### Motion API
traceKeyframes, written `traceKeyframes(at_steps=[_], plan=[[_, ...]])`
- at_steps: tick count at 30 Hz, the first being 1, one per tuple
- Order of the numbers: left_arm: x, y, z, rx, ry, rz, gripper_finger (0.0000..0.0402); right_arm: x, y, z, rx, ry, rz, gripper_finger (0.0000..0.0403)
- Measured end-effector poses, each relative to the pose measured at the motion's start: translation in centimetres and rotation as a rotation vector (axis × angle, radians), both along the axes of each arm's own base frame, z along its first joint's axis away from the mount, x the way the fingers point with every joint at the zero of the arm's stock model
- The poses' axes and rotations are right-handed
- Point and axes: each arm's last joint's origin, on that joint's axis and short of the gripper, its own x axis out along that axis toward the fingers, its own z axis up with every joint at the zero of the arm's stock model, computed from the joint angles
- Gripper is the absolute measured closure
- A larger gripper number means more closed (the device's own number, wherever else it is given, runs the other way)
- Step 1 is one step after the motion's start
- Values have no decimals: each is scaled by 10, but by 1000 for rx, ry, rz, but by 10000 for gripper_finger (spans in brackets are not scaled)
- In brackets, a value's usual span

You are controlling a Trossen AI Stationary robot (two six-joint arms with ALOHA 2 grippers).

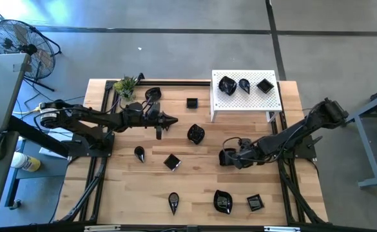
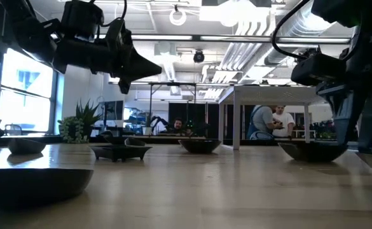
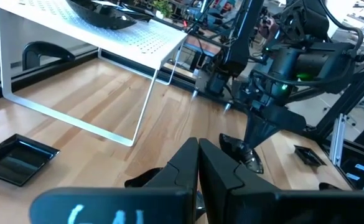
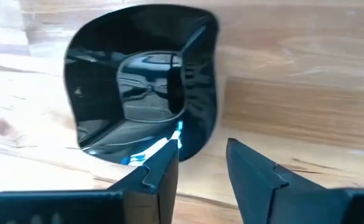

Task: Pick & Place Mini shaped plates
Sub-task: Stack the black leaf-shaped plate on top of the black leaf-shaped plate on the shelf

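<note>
Several glossy black mini shaped plates lie on the wooden table (image 1: pixel 111 193). Three more rest on the white perforated platform (image 1: pixel 246 103). My right gripper (image 4: pixel 200 155) points steeply down at a rounded wavy-edged plate (image 4: pixel 138 81) lying flat near the table's right side (image 1: pixel 226 156). It is open. One fingertip (image 4: pixel 166 155) stands over the plate's inner wall, the other (image 4: pixel 244 158) outside over bare wood. My left gripper (image 1: pixel 173 120) is shut on nothing. It hovers level above the table's middle left, pointing toward the right edge. My right gripper's fingers straddle the wavy plate's rim (image 4: pixel 197 134) from above, one inside the hollow and one outside. A gap shows beside the rim, and I cannot tell whether either finger touches the plate. The plate lies flat on the table.
A small green plant (image 1: pixel 125 86) stands at the far left corner. Plates lie near the left gripper (image 1: pixel 196 133) and along the near edge (image 1: pixel 223 202), (image 1: pixel 255 203). The platform's white legs (image 3: pixel 141 118) stand close behind the right gripper. People show in the room beyond (image 2: pixel 262 124).
</note>
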Motion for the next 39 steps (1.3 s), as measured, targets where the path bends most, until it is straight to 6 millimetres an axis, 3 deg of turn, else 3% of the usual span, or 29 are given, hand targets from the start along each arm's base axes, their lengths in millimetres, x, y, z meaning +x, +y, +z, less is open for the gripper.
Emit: traceKeyframes(at_steps=[6,16,21,26,33,39], plan=[[0,0,0,0,0,0,393,4,-1,0,-70,-57,-10,284],[0,0,0,-9,-2,-5,393,4,-1,-4,-87,-39,-14,359],[0,0,0,-27,-4,-17,393,7,-3,-13,-88,-4,-26,355],[0,-1,0,-27,-4,-21,393,15,-7,-11,-144,-78,-15,345],[0,-1,0,-27,-4,-21,393,18,-8,-10,-169,-106,7,395],[0,-1,0,-27,-4,-21,393,18,-10,-1,-172,-156,24,400]])
